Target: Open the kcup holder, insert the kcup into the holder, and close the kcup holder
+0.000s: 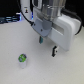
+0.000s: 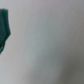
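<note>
The kcup (image 1: 22, 59), a small white pod with a green and blue top, stands upright on the white table toward the exterior view's left front. My gripper (image 1: 47, 45) hangs above the table behind and to the right of the kcup, apart from it. Its two fingers are spread wide with nothing between them. One fingertip (image 1: 40, 40) looks teal, the other (image 1: 55, 50) dark. The wrist view is a blur of pale table, with a dark green shape (image 2: 5, 30) at one edge. I cannot pick out the kcup holder with certainty.
A dark, low shape (image 1: 10, 20) lies at the back of the table on the exterior view's left, too blurred to identify. The arm's white body (image 1: 62, 27) fills the upper right. Pale table surface (image 1: 55, 70) surrounds the kcup.
</note>
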